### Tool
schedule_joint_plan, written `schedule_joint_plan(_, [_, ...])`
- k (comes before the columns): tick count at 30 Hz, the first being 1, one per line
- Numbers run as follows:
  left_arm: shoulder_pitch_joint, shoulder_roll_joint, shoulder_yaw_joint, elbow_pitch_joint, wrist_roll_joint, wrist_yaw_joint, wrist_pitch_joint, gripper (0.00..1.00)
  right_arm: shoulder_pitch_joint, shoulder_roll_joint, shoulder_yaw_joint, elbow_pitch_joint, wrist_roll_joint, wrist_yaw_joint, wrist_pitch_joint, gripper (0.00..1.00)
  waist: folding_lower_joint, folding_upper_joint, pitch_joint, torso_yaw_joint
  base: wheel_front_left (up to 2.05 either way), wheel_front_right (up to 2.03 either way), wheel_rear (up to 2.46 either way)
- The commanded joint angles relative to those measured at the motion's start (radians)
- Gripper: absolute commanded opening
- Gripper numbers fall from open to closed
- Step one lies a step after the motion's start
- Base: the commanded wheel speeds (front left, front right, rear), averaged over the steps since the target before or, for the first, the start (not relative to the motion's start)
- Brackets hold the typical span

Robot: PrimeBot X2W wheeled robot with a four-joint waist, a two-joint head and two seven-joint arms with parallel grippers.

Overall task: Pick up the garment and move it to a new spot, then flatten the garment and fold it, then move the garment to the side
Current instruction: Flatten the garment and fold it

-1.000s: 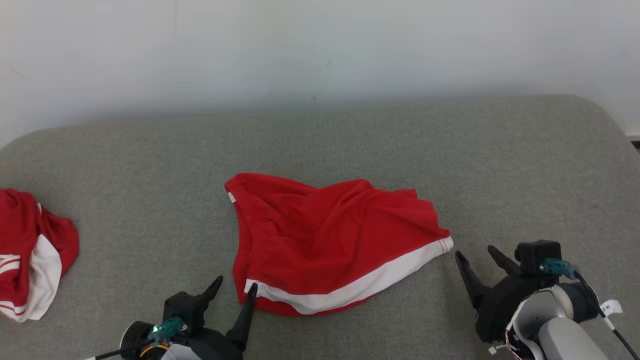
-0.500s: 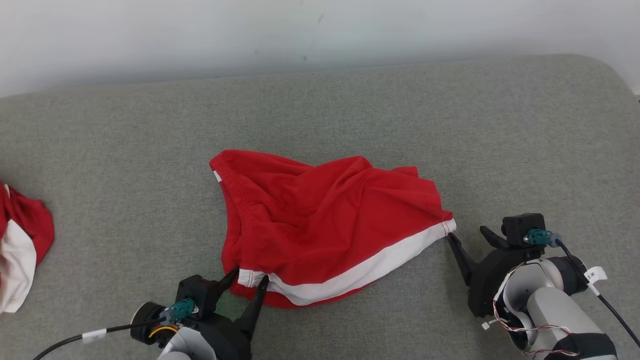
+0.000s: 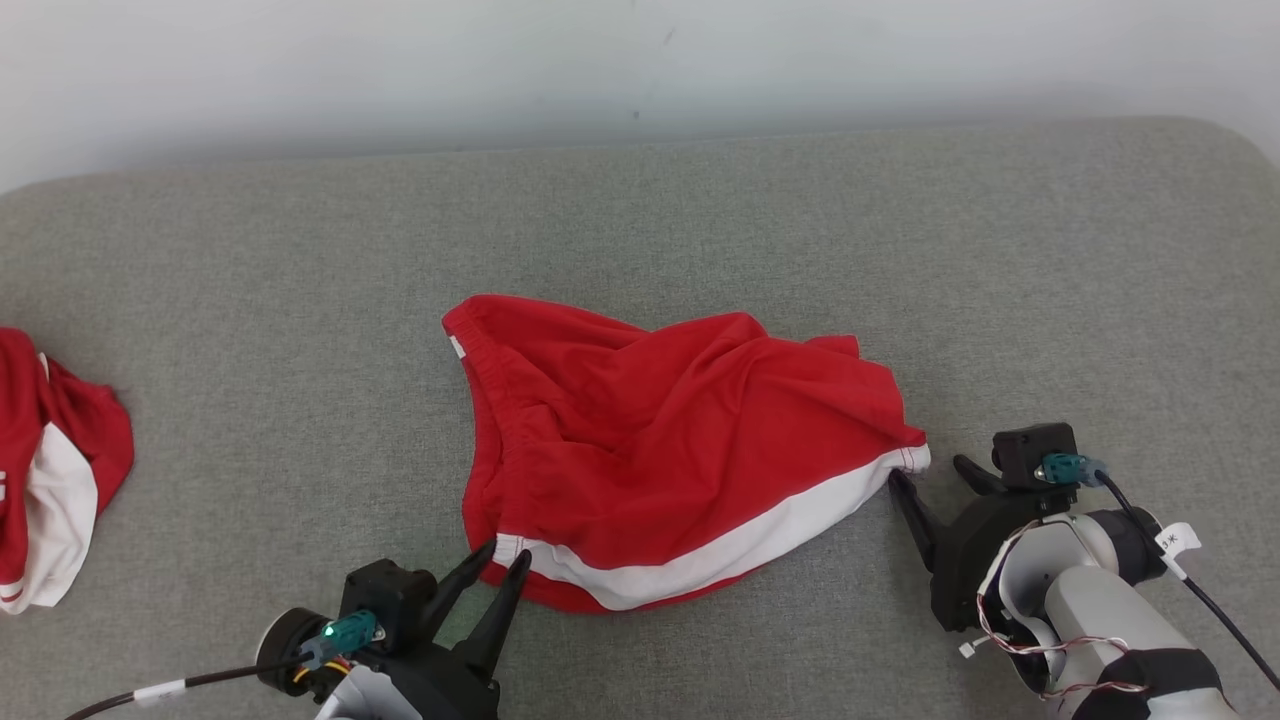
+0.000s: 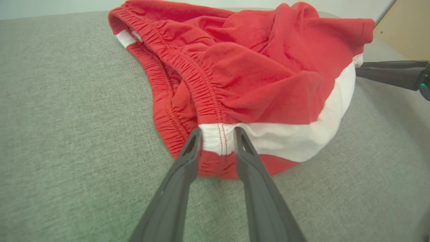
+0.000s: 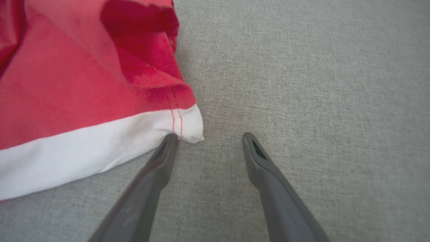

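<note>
- The crumpled red cloth garment [image 3: 680,450], with a gathered elastic waistband and a white band along its near edge, lay in the middle of the grey woven fabric surface [image 3: 900,250].
- The left gripper [image 3: 506,550] sat low at the garment's near left corner, its two dark fingers [image 4: 188,158] astride the white band right at the stitched seam.
- Cloth filled the narrow gap between those fingers and both tips touched it; whether the corner was really pinched could not be told.
- The right gripper [image 3: 927,470] rested at the garment's right corner with its fingers spread wide and nothing between them.
- In the right wrist view one fingertip [image 5: 168,143] touched the tip of the white corner, while the other lay apart on bare grey fabric.
- A second bunched red and white cloth [image 3: 50,480] lay well apart at the far left edge of the surface.
- A plain white wall [image 3: 400,70] rose behind the surface.
</note>
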Motion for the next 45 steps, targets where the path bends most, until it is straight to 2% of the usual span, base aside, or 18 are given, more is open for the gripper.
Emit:
schedule_joint_plan(1, [0.012, 0.000, -0.002, -0.006, -0.003, 0.004, 0.005, 0.45, -0.009, -0.003, 0.007, 0.006, 0.009, -0.002, -0.005, 1.00, 0.0000, -0.0001, 0.003, 0.002, 0.00, 0.00, 0.00])
schedule_joint_plan(3, [0.014, -0.002, -0.005, -0.014, -0.004, 0.006, 0.009, 0.40, -0.019, -0.006, 0.021, 0.016, 0.014, -0.002, -0.010, 1.00, 0.0000, -0.0001, 0.006, 0.005, 0.00, 0.00, 0.00])
schedule_joint_plan(10, [-0.009, -0.009, -0.014, -0.025, 0.000, 0.009, 0.004, 0.43, -0.053, -0.015, 0.098, 0.033, 0.034, -0.002, -0.029, 1.00, 0.0000, -0.0001, 0.012, 0.011, 0.00, 0.00, 0.00])
schedule_joint_plan(16, [-0.010, -0.005, -0.017, -0.014, -0.015, 0.008, 0.009, 0.35, -0.059, -0.029, 0.154, 0.038, 0.068, -0.002, -0.038, 1.00, 0.0000, -0.0001, 0.012, 0.006, 0.00, 0.00, 0.00])
schedule_joint_plan(20, [-0.020, -0.005, -0.018, 0.001, -0.019, 0.012, 0.017, 0.48, -0.069, -0.029, 0.187, 0.040, 0.081, -0.002, -0.052, 1.00, 0.0000, -0.0001, 0.014, 0.003, 0.00, 0.00, 0.00])
schedule_joint_plan(23, [-0.030, -0.012, -0.020, 0.011, -0.021, 0.013, 0.021, 0.49, -0.077, -0.029, 0.210, 0.040, 0.092, -0.002, -0.061, 1.00, 0.0000, -0.0001, 0.015, 0.000, 0.00, 0.00, 0.00])
schedule_joint_plan(25, [-0.034, -0.013, -0.021, 0.015, -0.022, 0.013, 0.018, 0.44, -0.078, -0.028, 0.223, 0.044, 0.100, -0.002, -0.066, 1.00, 0.0000, -0.0001, 0.013, -0.002, 0.00, 0.00, 0.00])
schedule_joint_plan(30, [-0.033, -0.015, -0.025, 0.021, -0.026, 0.013, 0.010, 0.15, -0.081, -0.033, 0.246, 0.054, 0.119, -0.002, -0.077, 1.00, 0.0000, -0.0001, 0.007, -0.004, 0.00, 0.00, 0.00])
schedule_joint_plan(31, [-0.030, -0.015, -0.027, 0.022, -0.028, 0.012, 0.010, 0.03, -0.082, -0.035, 0.250, 0.055, 0.124, -0.002, -0.079, 1.00, 0.0000, -0.0001, 0.006, -0.004, 0.00, 0.00, 0.00])
schedule_joint_plan(32, [-0.026, -0.014, -0.028, 0.023, -0.032, 0.012, 0.011, 0.00, -0.083, -0.036, 0.253, 0.058, 0.127, -0.002, -0.083, 0.98, 0.0000, -0.0001, 0.005, -0.004, 0.00, 0.00, 0.00])
schedule_joint_plan(34, [-0.022, -0.013, -0.031, 0.027, -0.037, 0.010, 0.017, 0.00, -0.088, -0.038, 0.261, 0.061, 0.132, -0.002, -0.088, 0.80, 0.0000, -0.0001, 0.004, -0.004, 0.00, 0.00, 0.00])
schedule_joint_plan(35, [-0.022, -0.013, -0.031, 0.027, -0.037, 0.010, 0.017, 0.00, -0.088, -0.038, 0.261, 0.061, 0.132, -0.002, -0.088, 0.80, 0.0000, -0.0001, 0.004, -0.004, 0.00, 0.00, 0.00])
schedule_joint_plan(36, [-0.021, -0.013, -0.033, 0.028, -0.039, 0.010, 0.019, 0.00, -0.091, -0.038, 0.266, 0.062, 0.135, -0.002, -0.092, 0.43, 0.0000, -0.0001, 0.003, -0.004, 0.00, 0.00, 0.00])
schedule_joint_plan(37, [-0.020, -0.014, -0.034, 0.029, -0.042, 0.009, 0.019, 0.00, -0.094, -0.038, 0.270, 0.062, 0.134, -0.002, -0.096, 0.18, 0.0000, -0.0001, 0.002, -0.004, 0.00, 0.00, 0.00])
schedule_joint_plan(38, [-0.019, -0.014, -0.035, 0.031, -0.046, 0.009, 0.019, 0.00, -0.094, -0.037, 0.275, 0.063, 0.136, -0.002, -0.097, 0.00, 0.0000, -0.0001, 0.000, -0.004, 0.00, 0.00, 0.00])
schedule_joint_plan(45, [-0.014, -0.018, -0.025, 0.029, -0.061, 0.006, -0.025, 0.00, -0.079, -0.049, 0.291, 0.056, 0.168, -0.002, -0.118, 0.00, 0.0000, -0.0001, -0.030, -0.011, 0.00, 0.00, 0.00])
